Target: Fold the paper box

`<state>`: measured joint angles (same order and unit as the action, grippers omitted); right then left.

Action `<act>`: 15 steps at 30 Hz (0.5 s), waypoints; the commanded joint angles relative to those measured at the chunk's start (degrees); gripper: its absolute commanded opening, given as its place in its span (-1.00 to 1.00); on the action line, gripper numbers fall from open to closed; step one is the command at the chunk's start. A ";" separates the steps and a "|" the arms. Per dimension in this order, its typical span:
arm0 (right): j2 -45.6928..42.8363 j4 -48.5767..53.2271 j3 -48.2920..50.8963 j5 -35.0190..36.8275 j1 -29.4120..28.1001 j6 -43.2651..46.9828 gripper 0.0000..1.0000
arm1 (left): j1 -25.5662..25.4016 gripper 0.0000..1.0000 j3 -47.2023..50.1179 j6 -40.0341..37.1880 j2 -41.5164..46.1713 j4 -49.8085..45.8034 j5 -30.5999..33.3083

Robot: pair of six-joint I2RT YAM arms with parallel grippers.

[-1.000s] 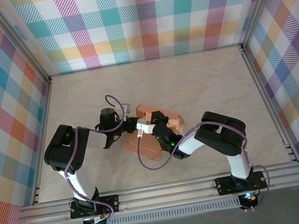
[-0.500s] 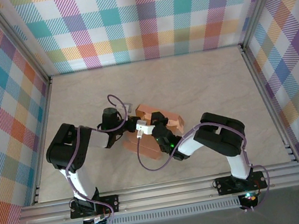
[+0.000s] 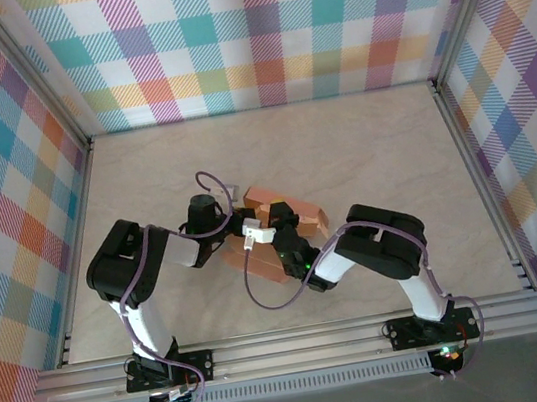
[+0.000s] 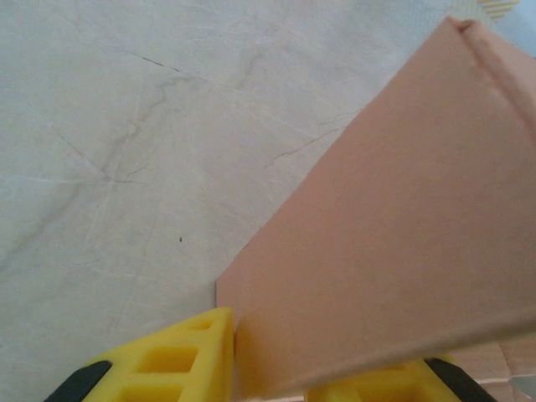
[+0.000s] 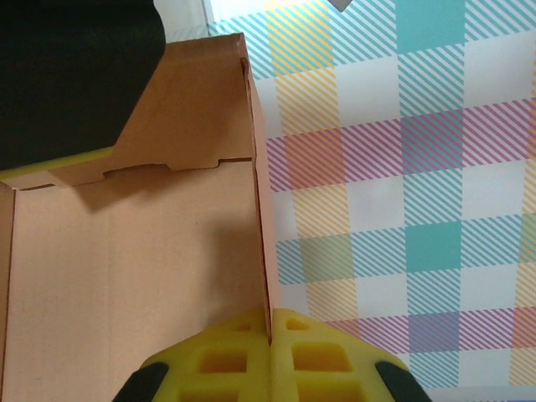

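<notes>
The paper box (image 3: 296, 213) is salmon-orange card, partly folded, lying mid-table between both arms. My right gripper (image 5: 272, 335) is shut on the box's thin upright side wall (image 5: 261, 209), one yellow finger on each face. The box's inside floor (image 5: 126, 268) and a notched flap (image 5: 159, 172) lie to the left of that wall. My left gripper (image 4: 270, 368) is open at the box's left edge, with a slanting card panel (image 4: 394, 226) reaching down between its yellow fingers (image 4: 167, 364) and covering part of the right one. In the top view the left gripper (image 3: 235, 222) meets the right gripper (image 3: 276, 234) at the box.
The marbled table (image 3: 362, 147) is bare around the box. Checked walls (image 3: 263, 30) and aluminium rails (image 3: 300, 343) close in the workspace. Purple cables (image 3: 261, 288) loop near both wrists. The left arm's black body (image 5: 75, 67) sits over the box in the right wrist view.
My left gripper has barely moved and is still at the box's left edge. The right wrist has shifted slightly left with the box wall, and the box has tipped a little.
</notes>
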<state>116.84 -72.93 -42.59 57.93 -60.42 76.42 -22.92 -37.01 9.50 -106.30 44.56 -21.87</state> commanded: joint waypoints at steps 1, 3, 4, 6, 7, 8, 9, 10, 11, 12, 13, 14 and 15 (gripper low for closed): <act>2.69 -0.56 -0.22 -3.62 -1.54 0.92 -1.00 | -1.34 -0.49 1.07 1.58 -2.04 1.84 -0.09; 2.68 0.25 0.03 -3.70 -1.54 0.36 -1.00 | -1.34 -0.49 1.02 1.70 -2.54 2.28 -0.03; 2.87 0.35 0.18 -3.70 -1.54 0.15 -1.00 | -1.34 -0.49 1.00 1.79 -2.72 2.52 -0.03; 3.41 0.02 0.40 -3.63 -1.60 0.30 -1.00 | -1.34 -0.49 1.09 1.99 -3.10 3.12 0.13; 3.72 -0.19 0.44 -3.59 -1.55 0.30 -1.00 | -1.34 -0.49 1.16 2.04 -3.20 3.17 0.20; 3.98 -0.01 0.55 -3.65 -1.54 0.27 -1.00 | -1.34 -0.49 1.22 1.98 -3.27 3.30 0.32; 4.17 0.44 0.58 -3.70 -1.58 0.01 -1.00 | -1.34 -0.49 1.32 2.00 -3.47 3.43 0.49; 4.48 0.38 0.61 -3.70 -1.55 -0.20 -1.00 | -1.34 -0.49 1.34 1.93 -3.64 3.59 0.60; 4.64 0.18 0.72 -3.68 -1.56 -0.22 -1.00 | -1.29 -0.49 1.33 1.93 -3.86 3.74 0.67; 4.74 0.15 0.75 -3.59 -1.54 -0.18 -1.00 | -1.30 -0.50 1.41 1.92 -4.04 3.95 0.68; 4.74 0.02 0.77 -3.62 -1.55 -0.18 -1.00 | -1.34 -0.51 1.42 1.79 -4.19 4.05 0.60; 4.58 -0.02 0.79 -3.53 -1.54 -0.13 -1.00 | -1.33 -0.52 1.33 1.81 -4.24 4.05 0.60; 4.46 0.14 0.68 -3.46 -1.47 -0.13 -1.00 | -1.34 -0.53 1.33 1.76 -4.28 4.05 0.51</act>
<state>118.56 -76.60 -42.59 58.11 -60.49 77.43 -23.03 -36.77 10.70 -108.64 49.34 -20.95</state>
